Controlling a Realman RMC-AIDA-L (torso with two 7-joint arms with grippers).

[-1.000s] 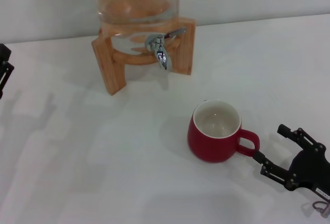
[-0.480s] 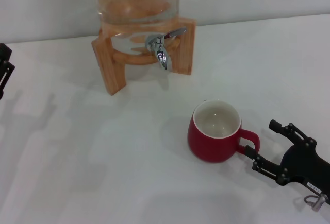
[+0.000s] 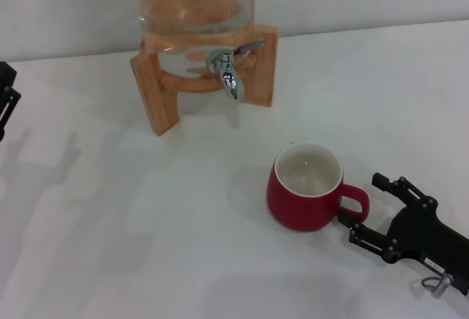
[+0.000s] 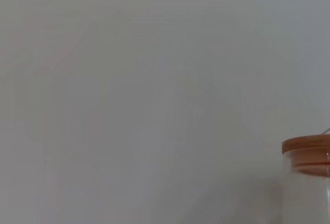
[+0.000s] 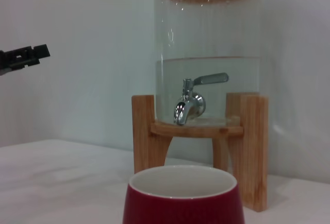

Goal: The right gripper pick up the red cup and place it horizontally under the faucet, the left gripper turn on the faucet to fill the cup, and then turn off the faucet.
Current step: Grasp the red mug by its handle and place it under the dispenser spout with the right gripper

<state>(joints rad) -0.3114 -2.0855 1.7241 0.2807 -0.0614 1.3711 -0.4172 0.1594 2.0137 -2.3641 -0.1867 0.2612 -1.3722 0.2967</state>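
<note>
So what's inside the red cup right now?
Nothing that shows. The red cup stands upright on the table, and the head view looks down onto a bare white inside. The right wrist view sees only the rim, so the bottom is hidden there.

The glass jar (image 3: 196,0) sits in the wooden stand (image 3: 205,77) at the far middle of the table (image 3: 110,209), with the faucet (image 3: 229,68) poking out of its near side. Nearer and off to the right, the red cup (image 3: 306,187) stands upright, handle pointing right. The right gripper (image 3: 363,205) is just right of that handle, fingers spread either side of it. The left gripper (image 3: 6,99) hangs at the far left edge, well apart.
</note>
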